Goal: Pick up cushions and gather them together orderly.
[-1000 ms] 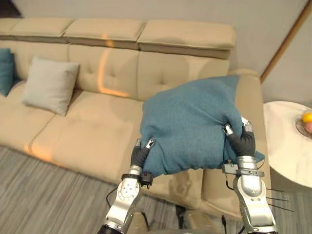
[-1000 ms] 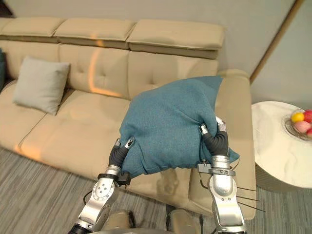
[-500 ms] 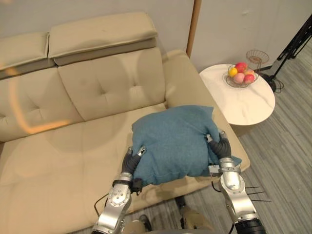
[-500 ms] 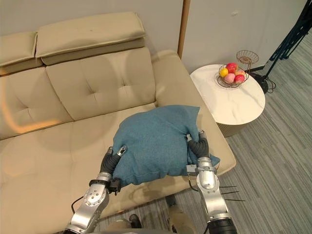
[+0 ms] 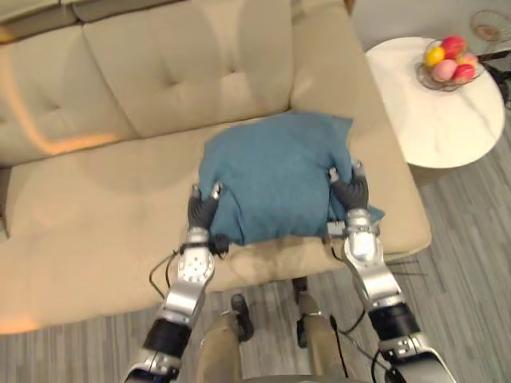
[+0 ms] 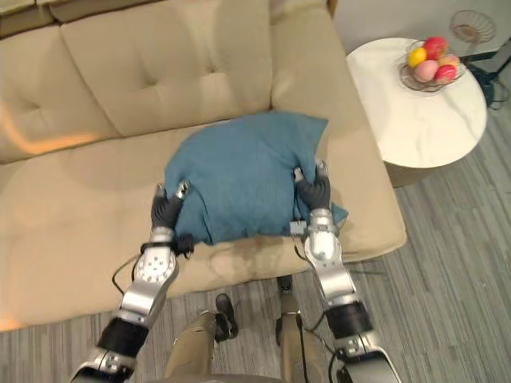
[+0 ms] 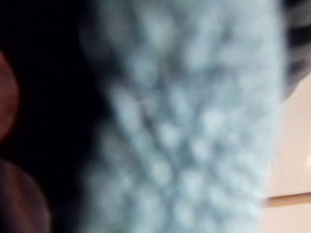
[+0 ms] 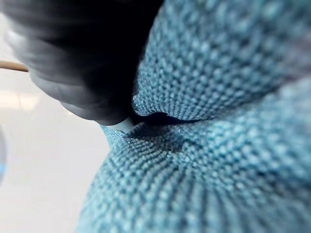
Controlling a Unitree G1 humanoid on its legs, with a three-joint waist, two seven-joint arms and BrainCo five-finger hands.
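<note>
Two hands grasp one teal knitted square cushion [image 5: 275, 175] by its opposite edges. The left hand [image 5: 204, 209] is clenched on the cushion's left edge, its dark-tipped fingers [image 5: 214, 191] hooked over the top of the cloth. The right hand [image 5: 350, 194] is clenched on the right edge, and the knit bunches into folds around it, as the right wrist view shows from close up [image 8: 228, 145].

The cushion lies flat and low over the seat at the right end of a beige leather sofa [image 5: 96, 199], just beside the armrest. Whether its underside rests on the seat I cannot tell.

Right of the sofa stands a round white marble-look side table [image 5: 435, 120]. It carries a wire bowl of red and yellow fruit [image 5: 449, 68] near its far edge. Grey striped flooring [image 5: 463, 263] runs along the sofa's front.
</note>
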